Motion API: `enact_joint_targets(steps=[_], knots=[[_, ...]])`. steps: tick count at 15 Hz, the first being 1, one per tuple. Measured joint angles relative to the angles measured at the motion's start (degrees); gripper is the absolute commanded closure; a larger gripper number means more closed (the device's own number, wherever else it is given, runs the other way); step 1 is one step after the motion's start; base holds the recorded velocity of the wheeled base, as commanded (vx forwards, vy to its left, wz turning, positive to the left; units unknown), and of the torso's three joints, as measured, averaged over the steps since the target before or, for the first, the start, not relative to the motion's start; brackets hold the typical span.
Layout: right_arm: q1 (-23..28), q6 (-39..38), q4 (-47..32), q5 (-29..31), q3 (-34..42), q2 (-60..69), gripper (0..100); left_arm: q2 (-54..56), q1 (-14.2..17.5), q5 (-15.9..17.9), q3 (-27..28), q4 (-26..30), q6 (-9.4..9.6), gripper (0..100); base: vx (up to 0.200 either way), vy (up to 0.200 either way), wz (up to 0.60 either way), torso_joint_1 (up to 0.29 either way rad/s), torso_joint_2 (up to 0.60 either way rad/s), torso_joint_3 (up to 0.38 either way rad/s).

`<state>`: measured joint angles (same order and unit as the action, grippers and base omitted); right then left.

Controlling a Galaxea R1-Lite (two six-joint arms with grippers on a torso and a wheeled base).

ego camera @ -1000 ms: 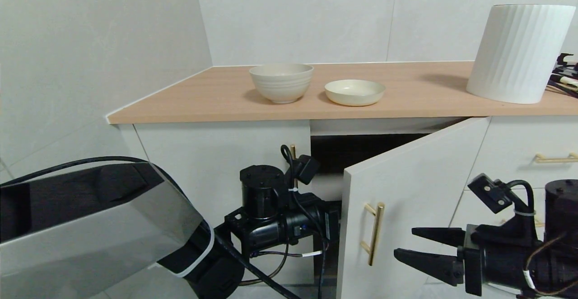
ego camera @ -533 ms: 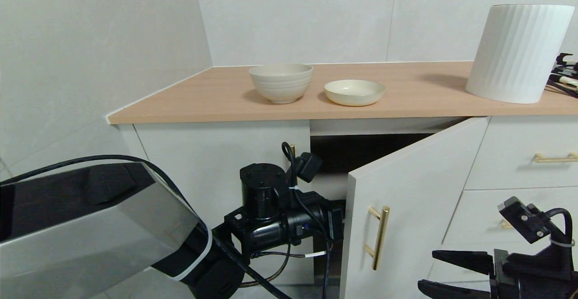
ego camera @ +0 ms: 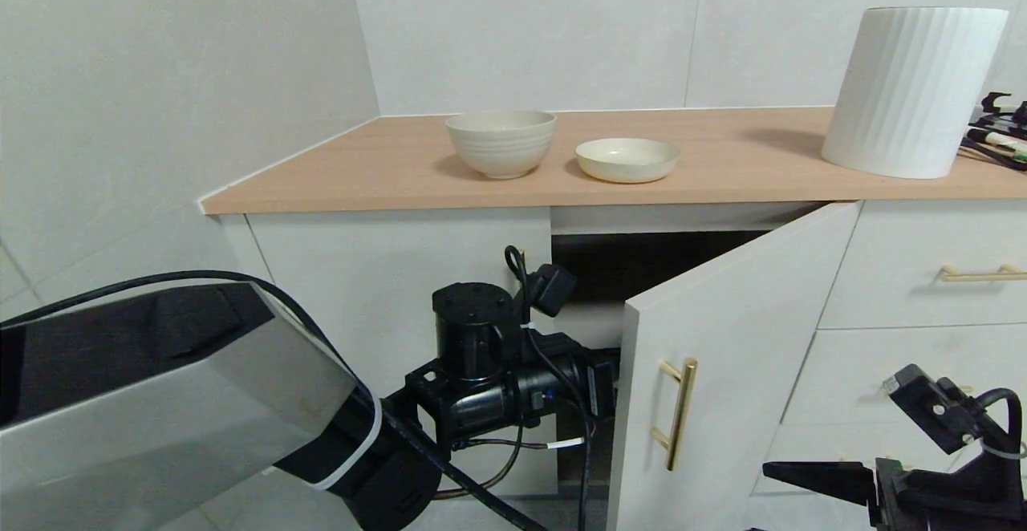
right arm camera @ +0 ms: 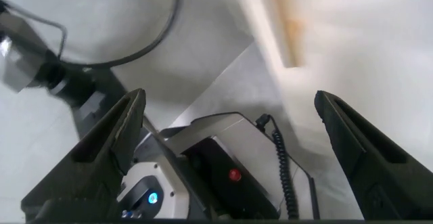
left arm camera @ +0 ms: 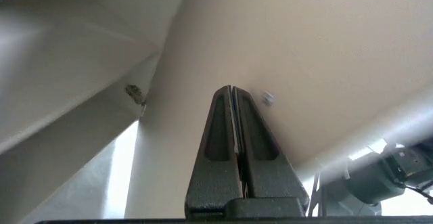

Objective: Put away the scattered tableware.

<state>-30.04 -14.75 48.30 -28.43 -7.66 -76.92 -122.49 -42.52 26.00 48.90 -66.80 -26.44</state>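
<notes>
A deep cream bowl (ego camera: 501, 142) and a shallow cream dish (ego camera: 627, 160) stand side by side on the wooden counter (ego camera: 361, 174). Below them a white cabinet door (ego camera: 722, 338) with a gold handle (ego camera: 678, 412) stands ajar. My left arm's wrist (ego camera: 481, 366) sits low at the cabinet opening, and the door hides what lies beyond it. In the wrist view the left gripper (left arm camera: 231, 92) is shut on nothing, close to a pale panel. My right gripper (right arm camera: 226, 109) is open and empty. Its upper finger (ego camera: 814, 475) shows low, right of the door handle.
A tall white ribbed container (ego camera: 915, 90) stands at the counter's right end, with dark utensils (ego camera: 999, 134) beyond it. Drawers with gold handles (ego camera: 983, 273) lie right of the door. The cabinet interior (ego camera: 642, 262) is dark. A tiled wall closes the left side.
My right gripper has dropped down and to the right, away from the door handle. The door's free edge now sits a little further right. The head view has shifted slightly.
</notes>
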Motion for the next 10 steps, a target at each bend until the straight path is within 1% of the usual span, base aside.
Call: enact_joint_targets(steps=[4,7,9,10], knots=[[-0.48,0.00,0.01,-0.04,0.27,0.60,0,-0.09,-1.16,0.35,1.87,0.43,0.00,100,0.000,0.000,0.00,0.000,0.00,0.000],[-0.63,-0.02,0.01,-0.01,0.28,0.72,0,-0.57,-1.11,0.10,4.24,3.52,0.00,100,0.000,0.000,0.00,0.000,0.00,0.000],[-0.63,-0.05,0.00,0.02,0.38,1.07,0,-1.22,-1.50,0.21,6.25,5.25,-0.46,100,0.000,0.000,0.00,0.000,0.00,0.000],[-0.63,-0.02,0.00,0.02,0.41,1.24,0,-1.51,-1.77,0.21,7.28,6.60,-0.82,100,-0.200,0.000,0.00,0.012,0.00,0.002]])
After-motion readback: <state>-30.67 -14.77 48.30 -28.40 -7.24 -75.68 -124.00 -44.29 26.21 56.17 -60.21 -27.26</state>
